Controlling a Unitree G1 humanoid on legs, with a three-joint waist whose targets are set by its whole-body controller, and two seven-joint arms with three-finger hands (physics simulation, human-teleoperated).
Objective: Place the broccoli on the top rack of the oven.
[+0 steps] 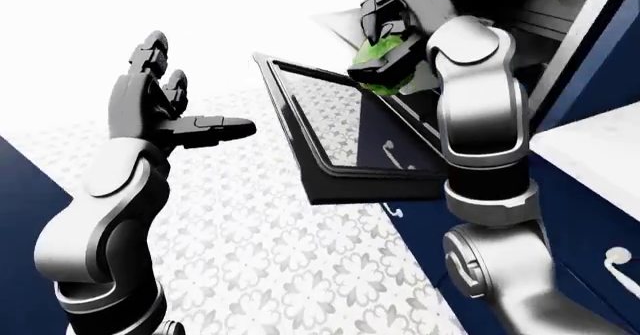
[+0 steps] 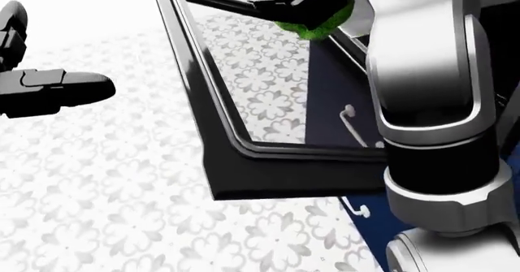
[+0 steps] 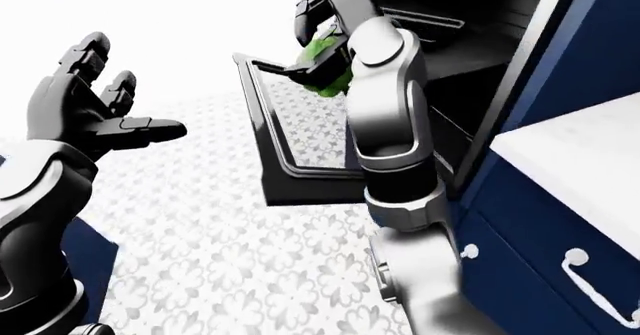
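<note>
My right hand (image 1: 384, 44) is shut on the green broccoli (image 1: 381, 50), held up in the upper middle of the left-eye view, above the far edge of the open oven door (image 1: 335, 144). The door hangs down flat, the floor showing through its glass. The dark oven cavity (image 3: 470, 57) lies to the right of the broccoli (image 3: 322, 54), with a thin rack line (image 3: 430, 17) near its top. My left hand (image 1: 183, 101) is raised at the left, open, fingers spread, holding nothing. In the head view the broccoli (image 2: 319, 21) shows at the top edge.
Navy cabinets with white handles (image 3: 588, 279) and a white counter (image 3: 570, 155) stand to the right of the oven. Patterned grey floor tiles (image 1: 300, 260) spread below the door. Another navy cabinet edge (image 1: 18, 181) shows at the far left.
</note>
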